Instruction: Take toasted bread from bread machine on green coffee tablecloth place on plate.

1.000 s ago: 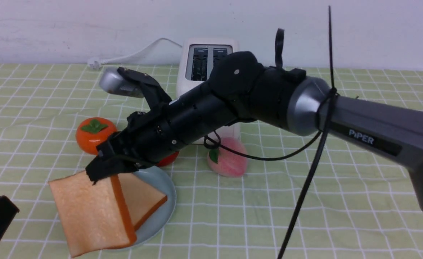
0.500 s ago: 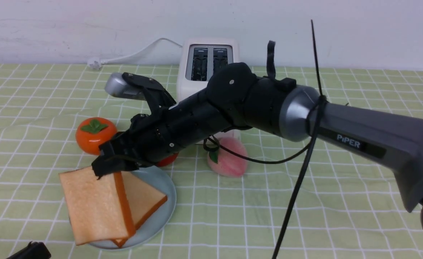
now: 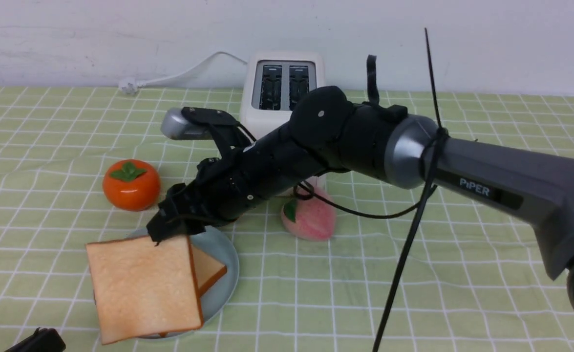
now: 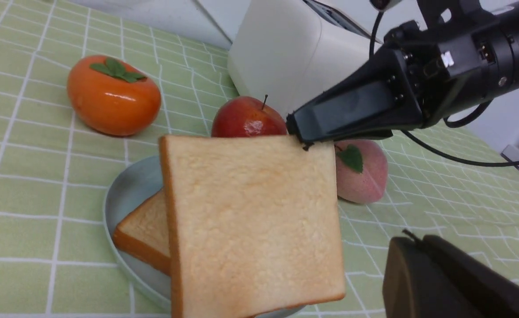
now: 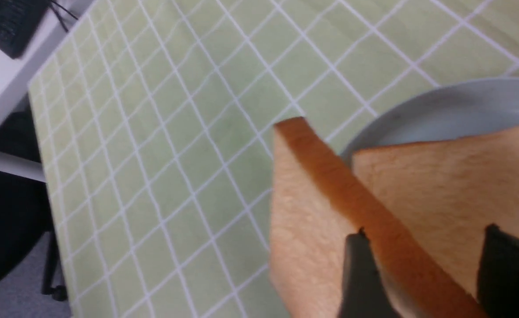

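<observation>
The right pincer (image 5: 425,234), jaws spread wide, straddles the top crust of a toast slice (image 3: 142,288) standing tilted on the plate (image 3: 225,254) (a second slice (image 3: 208,270) lies flat behind it), the left pincer (image 4: 411,247) closed nearby.

The bread machine (image 3: 282,93) stands at the back of the tablecloth (image 3: 462,274), its power cord (image 3: 189,68) running to the left. The plate (image 3: 229,259) lies in front of it, more to the left. One slice of toasted bread (image 3: 208,270) lies flat on the plate. A second slice (image 3: 142,288) stands tilted before it, with the right gripper (image 3: 172,233) at its top edge. The persimmon (image 3: 131,185) sits behind the plate to the left, the apple (image 4: 247,119) just behind it, and the peach (image 3: 308,219) to its right.
</observation>
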Motion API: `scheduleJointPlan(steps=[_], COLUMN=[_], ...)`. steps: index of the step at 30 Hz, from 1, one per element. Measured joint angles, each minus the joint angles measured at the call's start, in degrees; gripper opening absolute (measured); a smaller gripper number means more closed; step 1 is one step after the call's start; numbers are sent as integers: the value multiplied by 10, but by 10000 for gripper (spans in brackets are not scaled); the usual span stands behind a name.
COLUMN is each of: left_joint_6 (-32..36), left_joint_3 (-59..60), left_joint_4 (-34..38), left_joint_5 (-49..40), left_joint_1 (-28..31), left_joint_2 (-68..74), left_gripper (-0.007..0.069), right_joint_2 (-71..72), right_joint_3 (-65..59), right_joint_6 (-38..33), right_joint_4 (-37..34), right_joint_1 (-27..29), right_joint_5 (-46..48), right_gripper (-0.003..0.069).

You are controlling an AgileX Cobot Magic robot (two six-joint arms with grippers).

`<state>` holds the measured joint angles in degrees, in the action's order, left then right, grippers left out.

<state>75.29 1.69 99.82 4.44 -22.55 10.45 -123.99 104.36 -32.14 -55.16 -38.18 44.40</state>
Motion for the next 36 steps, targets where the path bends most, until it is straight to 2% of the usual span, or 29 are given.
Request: scheduleJointPlan(steps=[3, 9, 10, 11, 12, 13, 14, 17, 21, 24, 27, 36], left_joint_6=[0, 0, 0, 0, 0, 0, 0, 0, 0, 0, 0, 0], left_joint_3=[0, 0, 0, 0, 0, 0, 0, 0, 0, 0, 0, 0], left_joint_4=[0, 0, 0, 0, 0, 0, 0, 0, 0, 0, 0, 0], left_joint_5=[1, 1, 1, 1, 1, 2, 2, 2, 2, 2, 2, 2], left_joint_1=[0, 0, 0, 0, 0, 0, 0, 0, 0, 0, 0, 0], left_joint_2=[0, 0, 0, 0, 0, 0, 0, 0, 0, 0, 0, 0], left_gripper=[10, 15, 15, 15, 15, 18, 18, 20, 22, 28, 31, 39], right_joint_2=[3, 41, 55, 85, 89, 124, 128, 198, 250, 292, 350, 506], right_joint_3=[0, 0, 0, 0, 0, 0, 0, 0, 0, -12, -64, -260], right_joint_6=[28, 65, 73, 91, 94, 117, 119, 182, 239, 277, 314, 347], right_joint_4=[42, 137, 158, 199, 203, 242, 251, 337, 397, 422, 426, 451], right_joint_1=[11, 21, 21, 21, 21, 21, 21, 21, 21, 21, 21, 21], right_joint_5=[3, 9, 15, 36, 36, 65, 69, 146, 223, 261, 269, 241], right_gripper=[429, 395, 377, 330, 330, 274, 267, 140, 43, 3, -1, 0])
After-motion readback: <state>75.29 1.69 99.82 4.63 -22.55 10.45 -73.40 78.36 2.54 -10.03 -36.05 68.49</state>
